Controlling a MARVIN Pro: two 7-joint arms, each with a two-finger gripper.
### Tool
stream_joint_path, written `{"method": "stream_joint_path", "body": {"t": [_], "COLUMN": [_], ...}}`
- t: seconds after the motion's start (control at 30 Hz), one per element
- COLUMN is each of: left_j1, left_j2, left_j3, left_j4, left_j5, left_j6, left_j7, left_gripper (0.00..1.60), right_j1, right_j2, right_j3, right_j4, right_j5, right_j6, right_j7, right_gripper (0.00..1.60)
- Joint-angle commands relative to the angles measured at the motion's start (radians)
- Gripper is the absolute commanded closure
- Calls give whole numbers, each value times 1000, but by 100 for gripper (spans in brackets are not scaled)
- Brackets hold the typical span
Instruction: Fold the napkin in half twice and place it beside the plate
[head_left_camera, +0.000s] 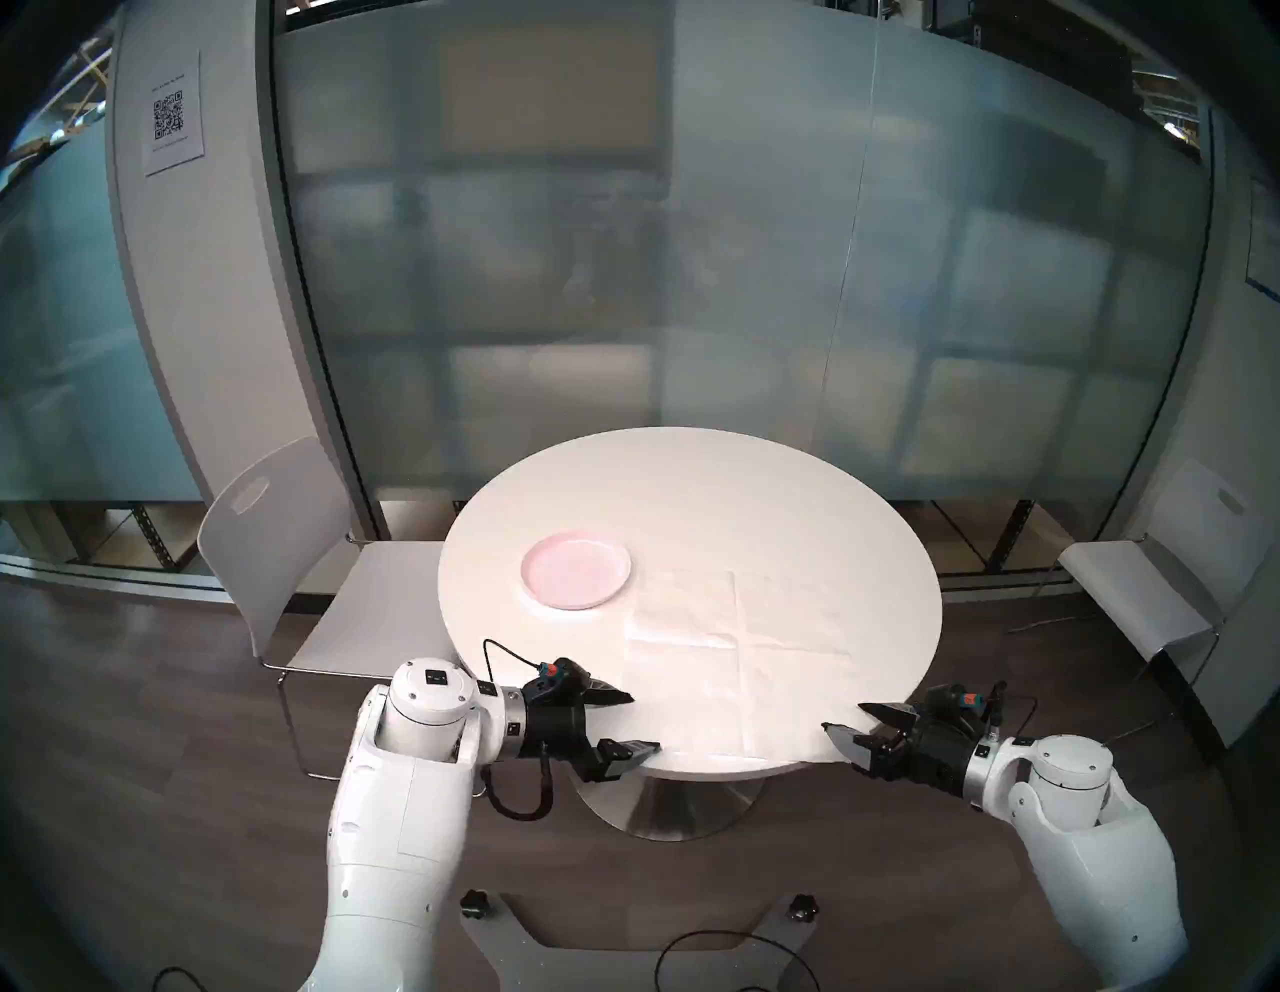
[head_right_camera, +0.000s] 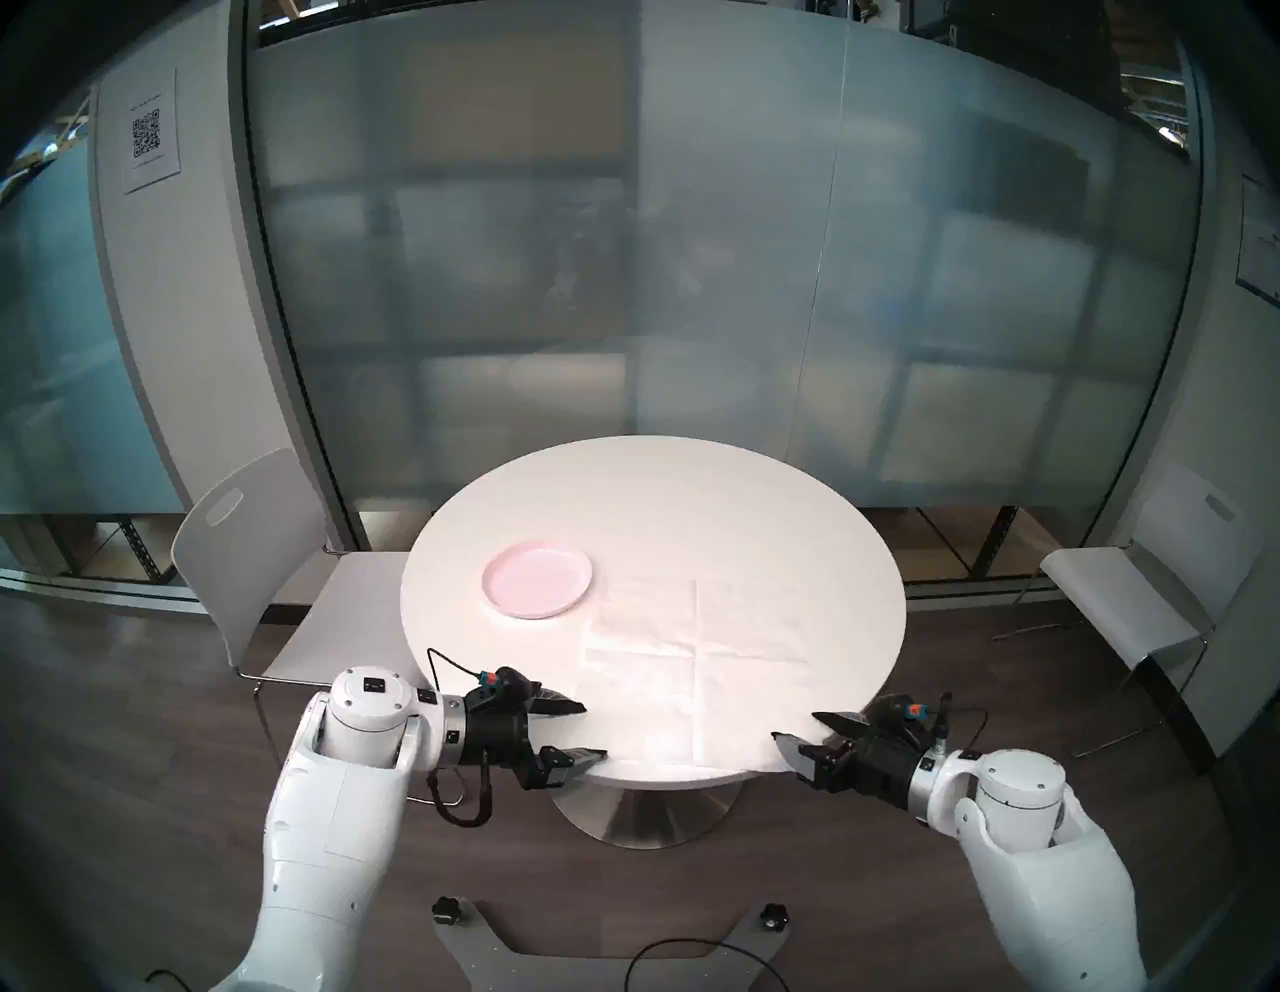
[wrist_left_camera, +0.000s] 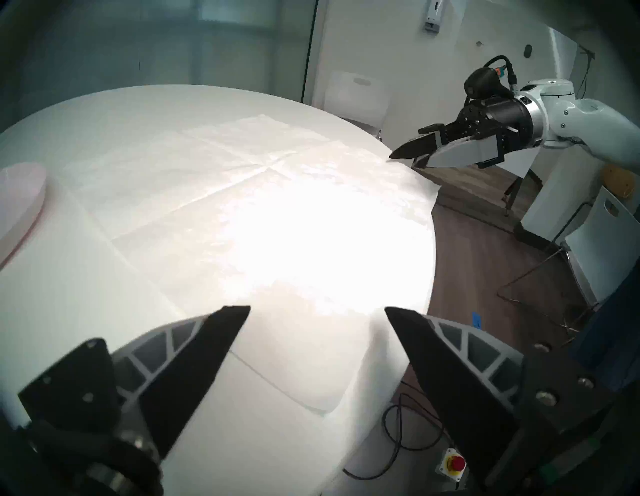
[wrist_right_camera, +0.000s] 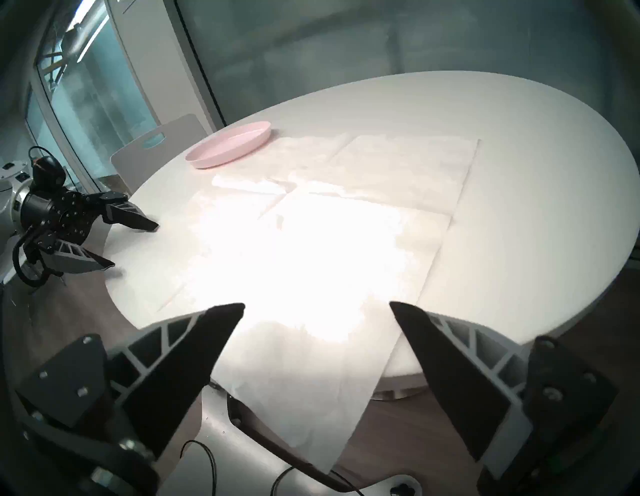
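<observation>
Presently, scene: a round white tabletop (head_left_camera: 692, 485) on a metal pedestal, with white chairs to either side of it and frosted glass panels behind.
Napkin: the thin white square paper napkin (head_left_camera: 734, 658) lies spread flat and unfolded on the near half of the tabletop, its cross-shaped crease lines plain to see; in the right wrist view its near corner (wrist_right_camera: 311, 415) hangs past the tabletop's edge.
Plate: the small round pale pink plate (head_left_camera: 576, 569) sits on the tabletop's left part, just beside the napkin's far left corner; whether the two touch cannot be told.
Left pincer: the left pincer (head_left_camera: 634, 720) hangs at the tabletop's near left edge, pointing toward the napkin, fingers spread wide and holding nothing; the napkin's left edge is near its tips.
Right pincer: the right pincer (head_left_camera: 848, 720) hangs at the near right edge, aimed across toward the left one, fingers likewise wide apart and empty; the napkin's overhanging corner lies between its fingers in its own wrist view, untouched as far as can be seen.
</observation>
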Motion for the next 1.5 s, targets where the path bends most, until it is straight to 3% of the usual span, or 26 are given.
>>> {"method": "stream_joint_path", "body": {"t": [0.0,0.23,0.33,0.47,0.57,0.6,0.67,0.8,0.9,0.93,1.3,1.43,1.47], "left_j1": [0,-4,-11,-19,-26,-30,-33,-34,-33,-32,-22,-11,-8], "left_j2": [8,12,13,17,20,20,21,23,24,26,32,32,31], "left_j3": [-6,-3,0,4,8,11,14,15,14,15,9,2,0], "left_j4": [-3,25,40,51,60,71,79,83,82,80,61,23,13], "left_j5": [-2,7,14,16,21,23,24,22,21,20,3,-11,-13], "left_j6": [-2,-6,-8,-12,-13,-17,-19,-20,-19,-18,-16,-4,-1], "left_j7": [-4,2,10,10,12,16,18,19,19,19,6,-17,-22], "left_gripper": [48,47,28,38,36,54,58,80,80,90,85,114,135], "right_j1": [10,11,11,12,14,14,15,16,17,17,-8,-6,-5], "right_j2": [6,2,1,-2,-2,-2,-1,-2,-2,-1,17,11,11], "right_j3": [0,-1,1,4,5,6,7,8,9,8,22,32,33], "right_j4": [-14,-16,-19,-19,-20,-21,-22,-21,-20,-20,-33,-28,-27], "right_j5": [3,2,3,5,6,7,7,6,6,6,10,12,12], "right_j6": [7,5,7,5,7,9,10,10,12,14,21,24,24], "right_j7": [8,8,6,5,4,3,3,3,4,5,36,34,35], "right_gripper": [0,0,0,0,0,0,0,0,0,0,0,0,0]}}
